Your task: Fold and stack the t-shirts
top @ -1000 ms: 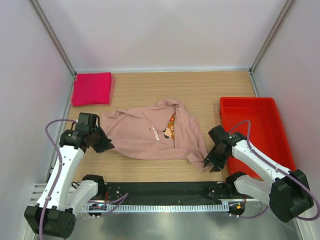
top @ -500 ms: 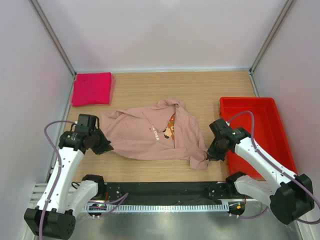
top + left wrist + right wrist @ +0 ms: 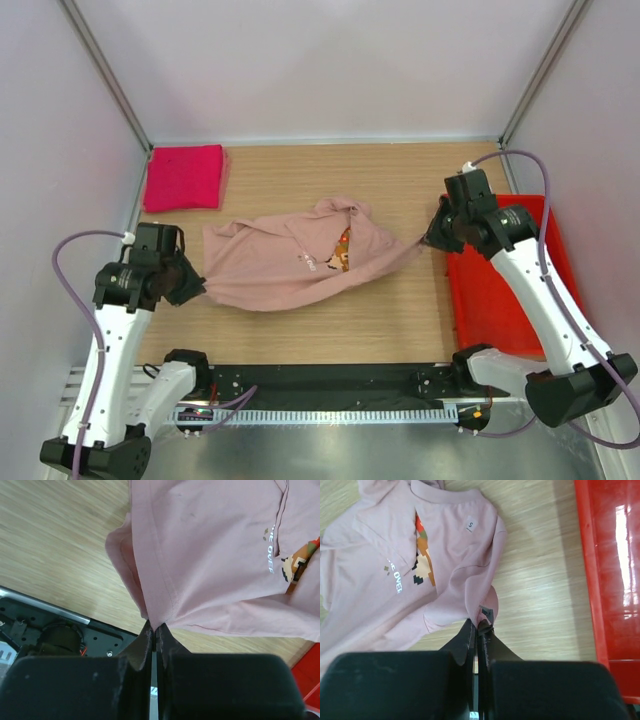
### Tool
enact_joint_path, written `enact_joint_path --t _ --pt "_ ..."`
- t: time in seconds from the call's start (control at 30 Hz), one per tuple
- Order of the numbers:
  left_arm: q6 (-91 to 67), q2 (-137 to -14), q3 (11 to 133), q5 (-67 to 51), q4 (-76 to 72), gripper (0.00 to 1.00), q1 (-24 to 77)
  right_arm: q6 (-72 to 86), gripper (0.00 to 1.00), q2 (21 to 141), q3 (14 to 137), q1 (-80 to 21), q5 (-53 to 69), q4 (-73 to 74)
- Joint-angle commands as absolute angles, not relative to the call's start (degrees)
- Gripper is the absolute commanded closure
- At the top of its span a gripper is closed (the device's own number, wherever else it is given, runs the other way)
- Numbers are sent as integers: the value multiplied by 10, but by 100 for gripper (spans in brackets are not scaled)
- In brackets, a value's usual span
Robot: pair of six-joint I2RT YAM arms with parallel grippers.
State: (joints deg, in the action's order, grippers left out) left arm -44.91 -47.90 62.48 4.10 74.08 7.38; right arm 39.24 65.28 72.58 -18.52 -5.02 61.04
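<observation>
Pale pink shirt [image 3: 285, 268] now taut

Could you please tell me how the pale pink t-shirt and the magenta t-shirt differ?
The pale pink t-shirt is unfolded and stretched between the left pincer and right pincer; the magenta t-shirt lies folded, untouched, in the far left corner. The pale pink one shows a pixel graphic and text; the magenta one looks plain. Both are pink cloth.

Red bin [image 3: 490, 320] on right side of wood table [image 3: 390, 180]; black plate [image 3: 330, 382] along near edge; white walls [image 3: 320, 70] around.
</observation>
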Motion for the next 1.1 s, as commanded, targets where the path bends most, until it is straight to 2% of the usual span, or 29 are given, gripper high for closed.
enact_joint_path --t 0.0,0.23,0.37,0.5,0.63,0.83,0.97,1.07 --pt "-432 -488 665 78 772 100 74 323 99 674 805 -151 -33 614" --pt "-420 -514 707 70 766 100 74 268 99 712 915 -119 -22 639" --pt "-438 -514 617 18 721 100 74 291 99 684 874 -120 -10 628" --pt "-441 -570 514 -38 669 100 76 290 99 659 788 -119 25 631" --pt "-481 -611 423 -29 588 99 148 277 99 631 743 -119 3 629" --pt "-564 -719 425 -25 520 98 258 276 99 634 711 -119 22 627" --pt "-598 -730 408 -42 504 94 304 279 99 642 693 -119 42 615" --pt "-631 -694 377 -44 526 96 326 279 99 642 692 -119 43 615"
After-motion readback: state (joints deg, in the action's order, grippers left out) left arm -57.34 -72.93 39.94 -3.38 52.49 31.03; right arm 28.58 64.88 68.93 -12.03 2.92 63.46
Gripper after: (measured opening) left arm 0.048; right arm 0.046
